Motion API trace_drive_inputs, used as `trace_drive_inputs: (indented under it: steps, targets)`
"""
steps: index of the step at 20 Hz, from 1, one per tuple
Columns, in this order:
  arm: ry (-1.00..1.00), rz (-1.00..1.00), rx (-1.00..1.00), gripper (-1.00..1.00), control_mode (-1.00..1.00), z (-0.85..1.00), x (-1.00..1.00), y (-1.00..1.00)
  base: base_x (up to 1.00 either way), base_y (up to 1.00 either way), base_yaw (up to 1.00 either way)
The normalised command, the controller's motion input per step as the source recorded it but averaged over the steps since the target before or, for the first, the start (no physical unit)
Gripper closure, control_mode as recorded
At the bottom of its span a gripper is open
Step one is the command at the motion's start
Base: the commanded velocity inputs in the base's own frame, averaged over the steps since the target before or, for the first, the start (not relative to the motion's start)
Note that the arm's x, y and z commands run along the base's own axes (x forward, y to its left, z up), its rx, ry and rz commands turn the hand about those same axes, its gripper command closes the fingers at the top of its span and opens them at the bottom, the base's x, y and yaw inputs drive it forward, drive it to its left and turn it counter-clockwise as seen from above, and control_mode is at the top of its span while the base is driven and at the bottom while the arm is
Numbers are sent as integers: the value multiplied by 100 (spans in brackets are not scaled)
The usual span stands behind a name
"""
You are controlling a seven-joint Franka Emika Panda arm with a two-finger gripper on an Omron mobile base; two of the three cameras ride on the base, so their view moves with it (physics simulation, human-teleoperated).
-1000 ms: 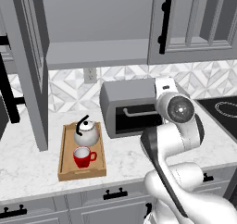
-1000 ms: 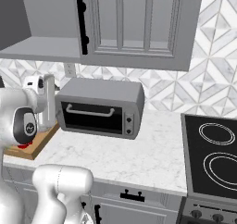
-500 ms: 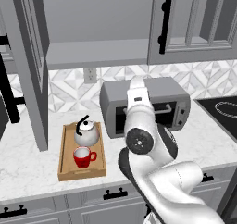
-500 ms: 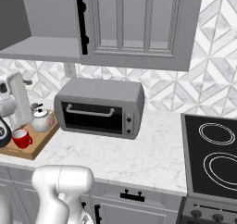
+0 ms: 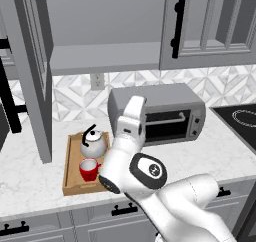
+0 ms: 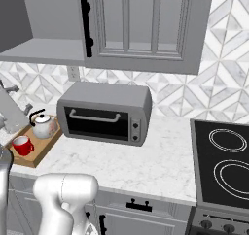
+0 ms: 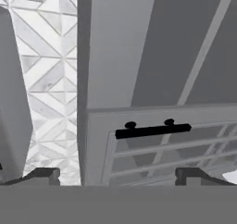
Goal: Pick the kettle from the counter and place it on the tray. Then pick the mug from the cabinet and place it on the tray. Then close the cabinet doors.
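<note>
The kettle (image 5: pixel 94 144) and the red mug (image 5: pixel 89 169) both sit in the light-wood tray (image 5: pixel 71 162) on the counter (image 5: pixel 30 178); the right base view has the same kettle (image 6: pixel 43 126), mug (image 6: pixel 22 145) and tray (image 6: pixel 44 147). Above them the cabinet stands open, showing its bare grey shelf (image 5: pixel 105 58). One of the cabinet doors (image 5: pixel 31 76) is swung out at the left. My arm (image 5: pixel 131 136) rises just right of the tray. My gripper (image 7: pixel 118 174) is open and holds nothing, facing a panelled door with a black bar handle (image 7: pixel 152 129).
A grey toaster oven (image 5: pixel 167 117) stands right of the tray, behind my arm. A panelled door with a black handle (image 5: pixel 176 23) lies flat right of the open shelf. A black cooktop (image 6: pixel 226 166) is at the counter's right end.
My arm has swung left, from in front of the toaster oven's right side to just beside the tray. Kettle, mug and tray have not moved. The gripper has stayed open.
</note>
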Motion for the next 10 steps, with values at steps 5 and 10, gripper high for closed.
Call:
trace_drive_inputs:
  steps: [5,10]
  targets:
    - [-36,-21,-6,-100,-100,0,-59,3,0,0,0]
    - [-25,-18,-15,-100,-100,1,-65,21,0,0,0]
